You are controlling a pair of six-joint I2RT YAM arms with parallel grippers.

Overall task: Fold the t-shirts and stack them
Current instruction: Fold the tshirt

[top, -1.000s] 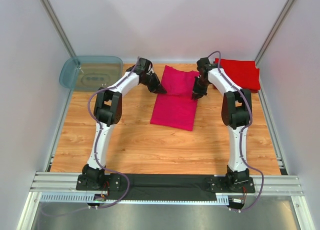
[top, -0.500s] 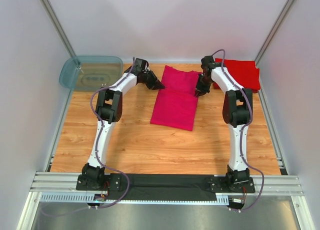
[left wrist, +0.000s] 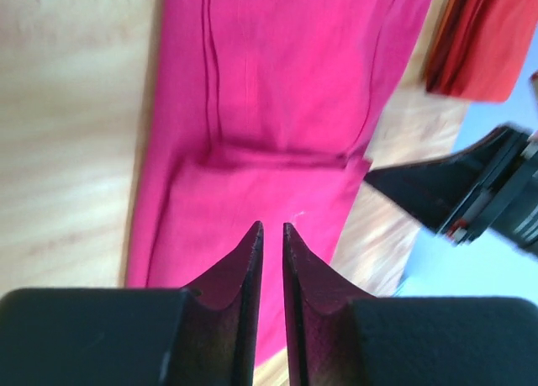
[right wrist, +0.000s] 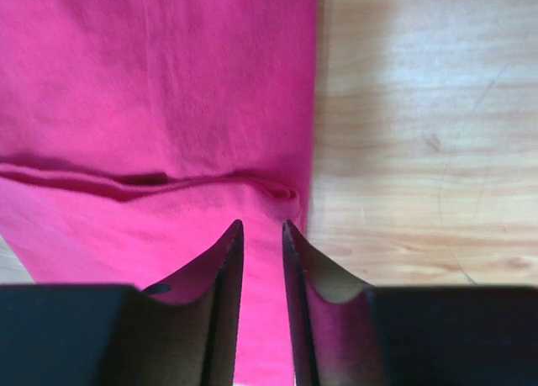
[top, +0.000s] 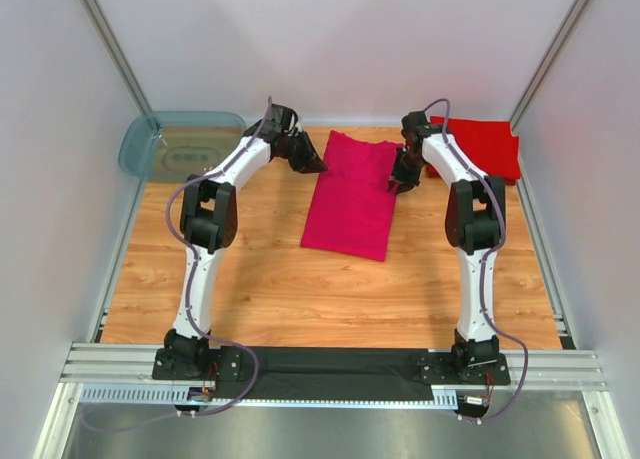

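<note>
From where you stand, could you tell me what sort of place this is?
Probably a robotics lab test cell: white panel walls, left arm and right arm bolted to a metal rail by a wooden tabletop, magenta t-shirt and folded red t-shirts laid out.

Top view high over the table (top: 260, 279), angled down, wrist views close above the magenta t-shirt (top: 350, 204), common to all.

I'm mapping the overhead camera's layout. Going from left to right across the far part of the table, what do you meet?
Blue-grey tub → left gripper → magenta t-shirt → right gripper → red folded t-shirts.
</note>
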